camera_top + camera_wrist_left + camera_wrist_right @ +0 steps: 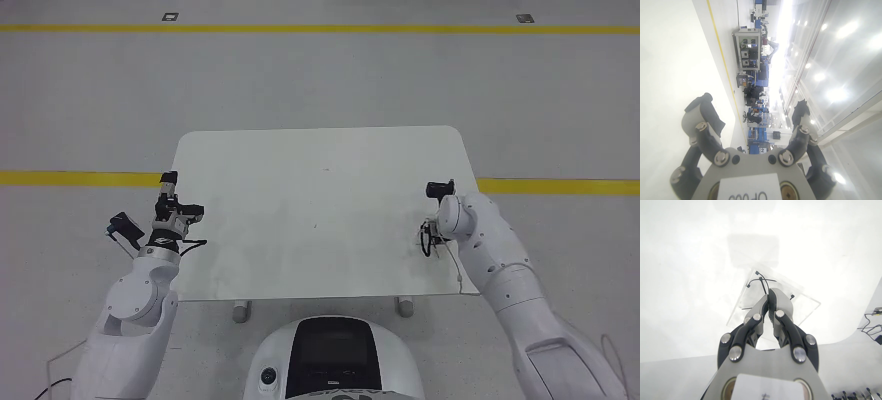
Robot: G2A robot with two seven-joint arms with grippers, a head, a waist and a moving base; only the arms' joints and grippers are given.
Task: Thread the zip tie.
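Note:
Several black zip ties lie on a clear square tray near the right front of the white table. My right gripper is down over the tray, shut on the strap of one zip tie whose head points away from the fingers. From above, the right gripper sits at that same spot by the table's right edge. My left gripper hangs at the table's left edge, open, pointing out toward the room with nothing between its fingers.
Black cables lie on the floor beyond the table's rounded corner. More zip ties line the edge of the right wrist view. Yellow floor lines run behind the table.

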